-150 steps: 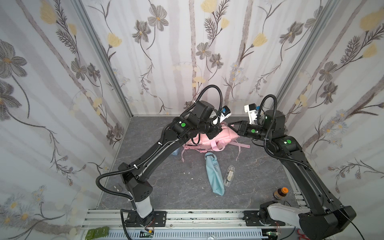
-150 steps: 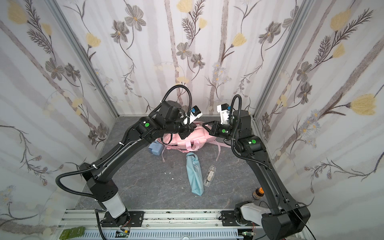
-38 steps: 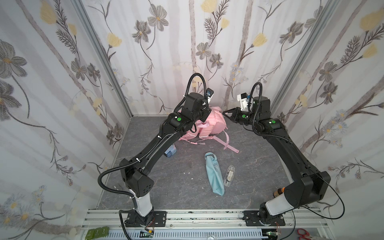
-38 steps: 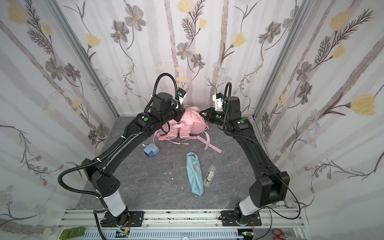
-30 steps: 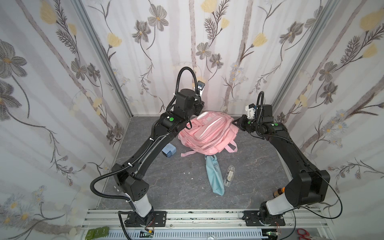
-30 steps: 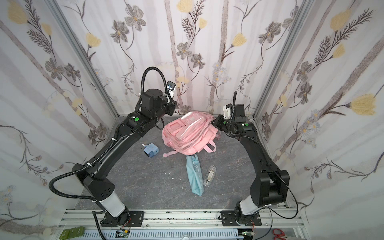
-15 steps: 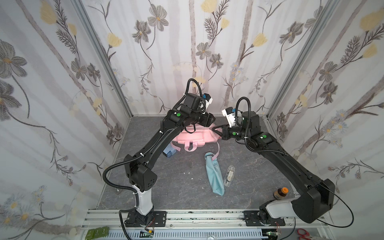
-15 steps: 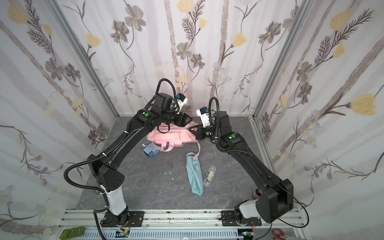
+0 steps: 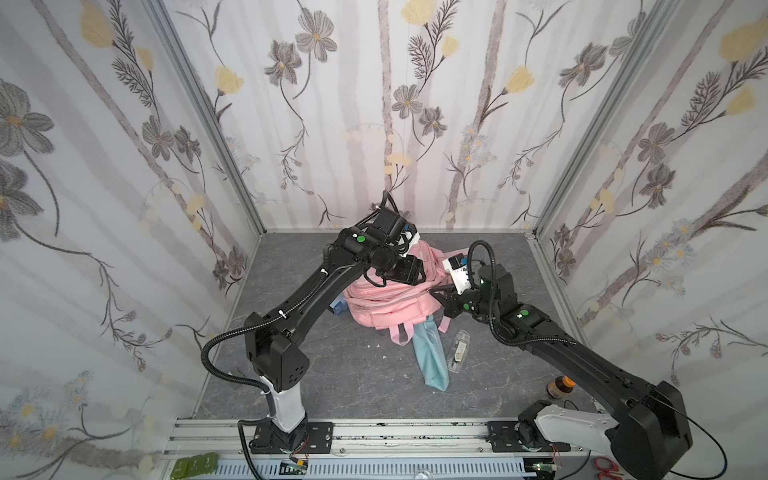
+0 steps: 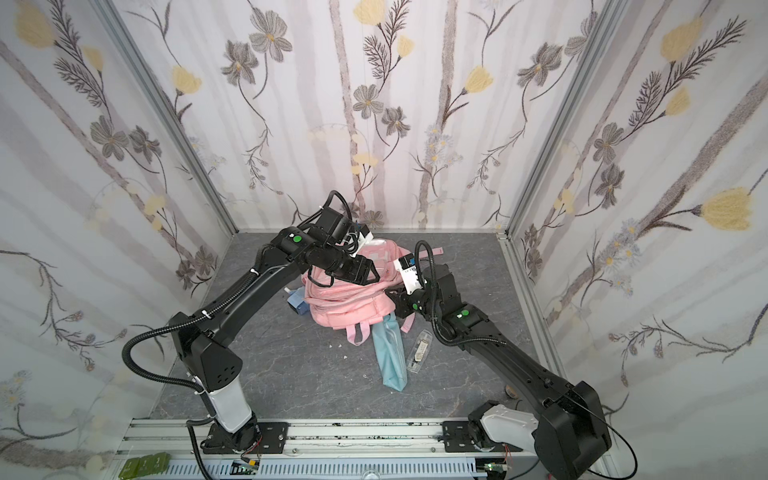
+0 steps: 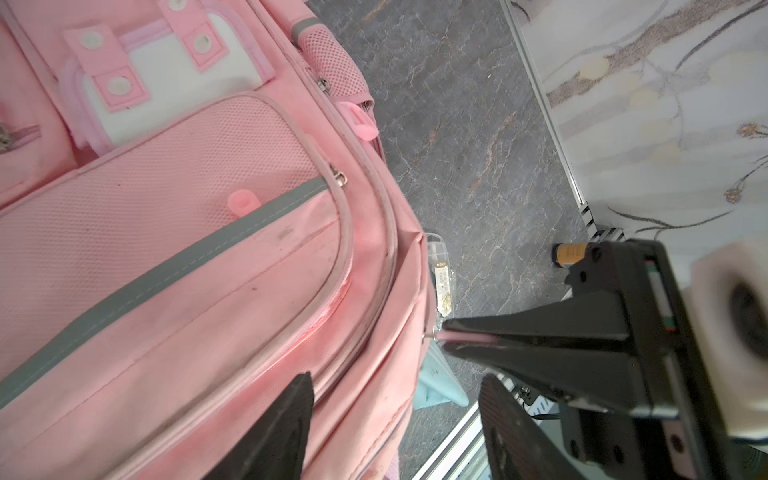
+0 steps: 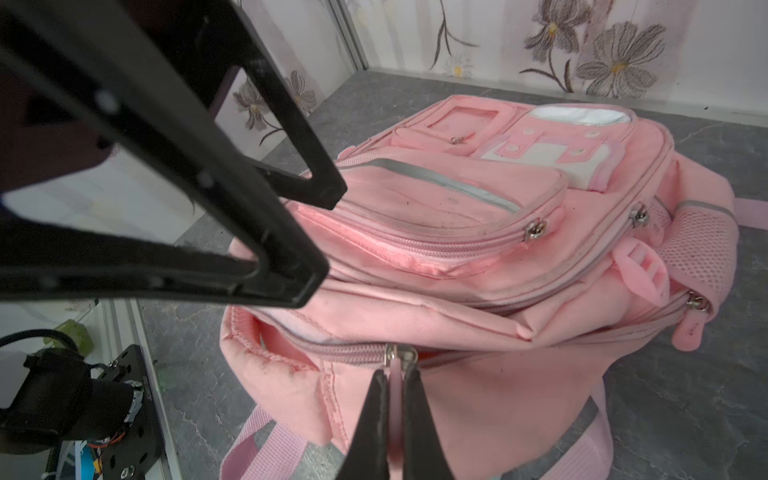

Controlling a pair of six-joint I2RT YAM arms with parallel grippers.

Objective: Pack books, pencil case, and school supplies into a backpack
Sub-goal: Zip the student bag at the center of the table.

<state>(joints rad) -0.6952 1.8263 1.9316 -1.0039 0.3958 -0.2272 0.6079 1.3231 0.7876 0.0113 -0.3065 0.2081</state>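
Floral walls (image 9: 415,124), grey marbled floor (image 9: 353,374)

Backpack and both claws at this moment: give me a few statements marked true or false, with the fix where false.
1. The right claw is shut on the pink zipper pull of the backpack. True.
2. The left claw is clamped on a backpack strap. False: its jaws stand apart over the backpack, closed on nothing.
3. The pencil case is packed inside the backpack. False: it lies on the table, one end at the backpack's edge.
4. The clear case lies on the table beside the pencil case. True.
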